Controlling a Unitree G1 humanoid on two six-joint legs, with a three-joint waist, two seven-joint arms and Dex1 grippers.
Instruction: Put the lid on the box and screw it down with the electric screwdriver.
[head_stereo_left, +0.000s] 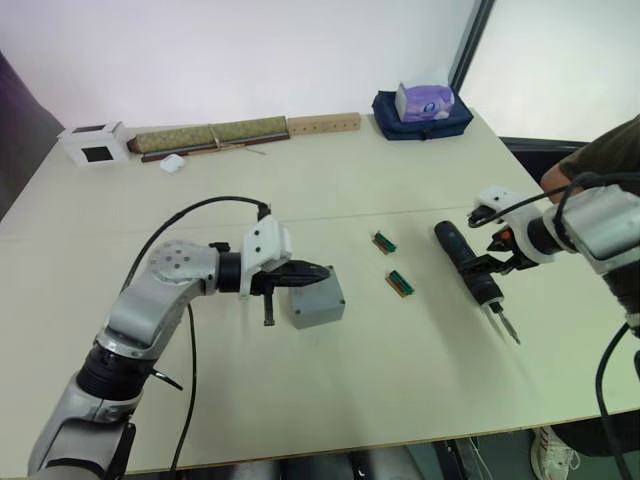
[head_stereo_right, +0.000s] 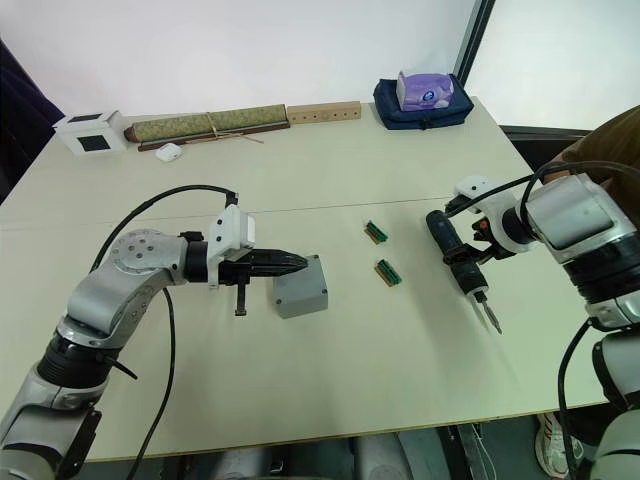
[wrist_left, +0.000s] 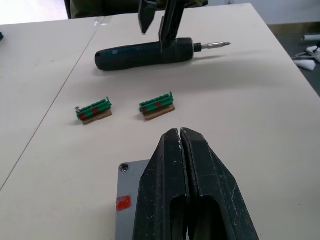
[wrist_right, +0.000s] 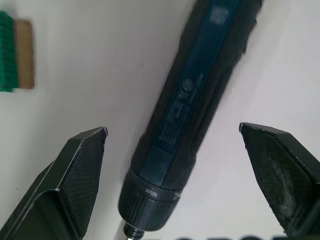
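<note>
Grey metal sits nearest the camera: the box (head_stereo_right: 300, 287) rests on the table (head_stereo_right: 330, 400) toward the robot's left, with the lid (wrist_left: 127, 200) apparently already on it (the left wrist view shows a flat grey face with a corner screw hole and a red mark, though I cannot tell whether it is squarely seated). The left gripper (head_stereo_right: 290, 262) has its two fingers pressed together, holding nothing, their tips lying over the box and perhaps resting on the lid.

Further out, between the two arms, lie two small green circuit pieces (head_stereo_right: 381, 252), clear of everything else.

Off to the robot's right lies the screwdriver (head_stereo_left: 470, 268), flat on the table and well apart from the box. Its long axis runs obliquely, butt end away from the robot, thin bit (head_stereo_left: 508, 327) pointing back toward the near edge. The right gripper (head_stereo_left: 497, 246) is the nearer one by far: its fingers are spread wide and straddle the tool's body just behind the collar, one finger on each side, not yet touching it as far as the right wrist view shows.

My reading is that the grasp is lined up across the tool's axis, so closing should catch the barrel. Afterwards the tool must travel leftward to the lid's corners.
</note>
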